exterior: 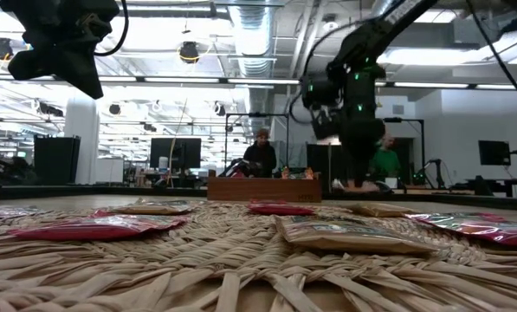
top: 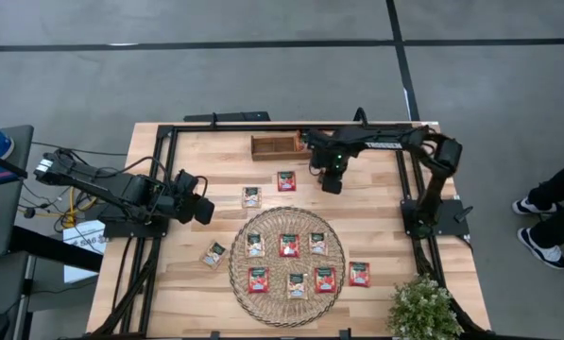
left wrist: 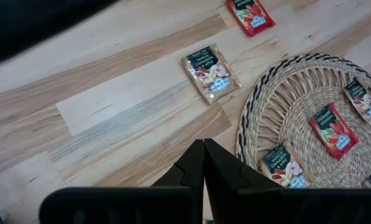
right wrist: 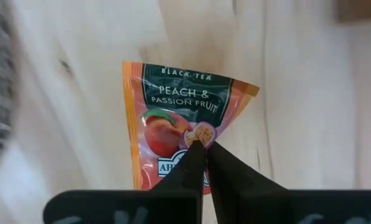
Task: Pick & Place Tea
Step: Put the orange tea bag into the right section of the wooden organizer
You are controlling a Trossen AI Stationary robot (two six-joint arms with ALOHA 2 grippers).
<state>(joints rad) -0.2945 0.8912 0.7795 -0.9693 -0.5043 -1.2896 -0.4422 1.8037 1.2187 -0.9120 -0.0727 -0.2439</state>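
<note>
My right gripper (right wrist: 202, 144) is shut on an orange tea sachet (right wrist: 173, 106) with a dark green band on top. In the high view this gripper (top: 331, 183) hovers just near of the long wooden tray (top: 277, 145) and hides the sachet. Several more sachets lie flat on the round woven mat (top: 286, 307), among them a red one (top: 289, 245). Others lie on the bare table, such as a red one (top: 286, 180) and a cream one (top: 251, 196). My left gripper (left wrist: 204, 146) is shut on nothing and waits above the table's left part (top: 204, 208). My right gripper pinches the orange sachet between its two fingertips at the lower middle of its printed face (right wrist: 194, 132). The sachet's sides draw in toward the fingers. Its green band end (right wrist: 191, 78) points away from the fingers. The fingers hide its lower edge.
The tray (exterior: 264, 188) sits at the table's far side. A potted plant (top: 421, 310) stands at the near right corner. Both arm bases and black frame rails line the table's left and right sides. People stand in the room beyond the far edge.
</note>
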